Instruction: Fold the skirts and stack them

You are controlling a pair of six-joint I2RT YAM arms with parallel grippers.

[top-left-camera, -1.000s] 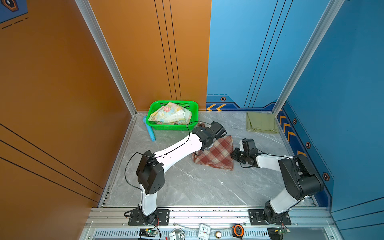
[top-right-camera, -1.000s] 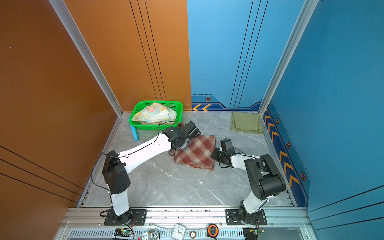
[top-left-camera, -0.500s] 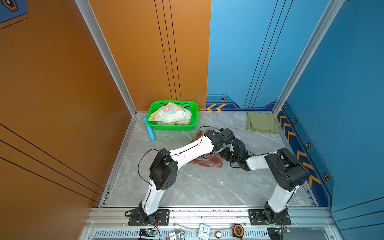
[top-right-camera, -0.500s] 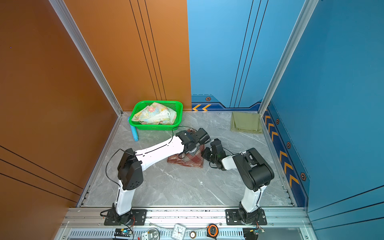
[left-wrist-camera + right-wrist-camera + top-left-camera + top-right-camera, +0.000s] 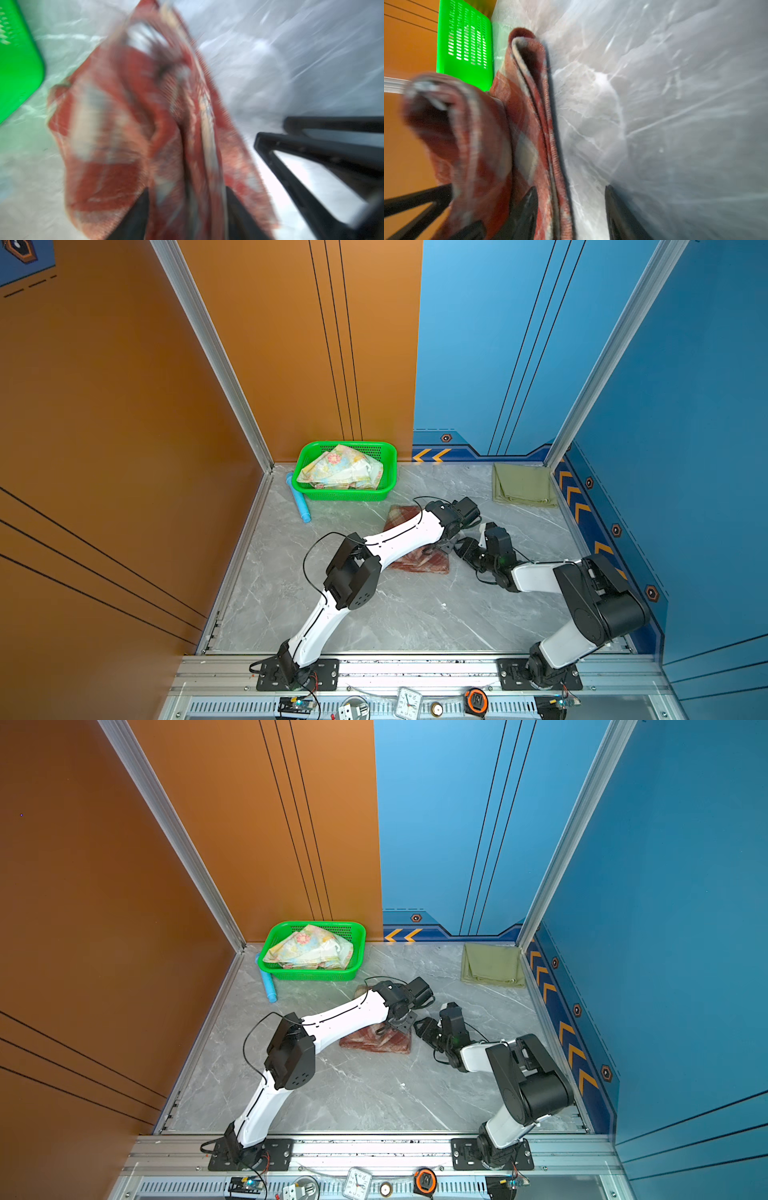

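- Three skirts in play, and by my reckoning one is done, one is halfway and one is untouched.
- Olive-green skirt (image 5: 521,485) lies folded flat on the tabletop (image 5: 374,614) at the far 1 o'clock corner. I judge that to be the base of the stack, with nothing on it yet.
- Plaid skirt (image 5: 419,563) sits mid-tabletop, doubled over on itself. My right wrist view shows its layers (image 5: 529,116) stacked edge on. It is well apart from the olive one, so carrying it over is yet to come.
- Floral skirt (image 5: 340,468) is crumpled in the green basket (image 5: 345,494) at 11 o'clock, unfolded. That is the biggest piece of work left.
- Left gripper (image 5: 187,189): jaws spread wide with plaid cloth lying between them. The view is blurred, but I read that as a loose, open stance and not a pinch.
- Right gripper (image 5: 571,188): jaws apart, with the plaid edge against one finger and bare tabletop showing across the rest of the gap, so I hold nothing.
- In both top views the two grippers sit close together at the plaid skirt's 3 o'clock edge.
- Count: three skirts, one basket, one blue tube (image 5: 300,499) beside the basket, two grippers.
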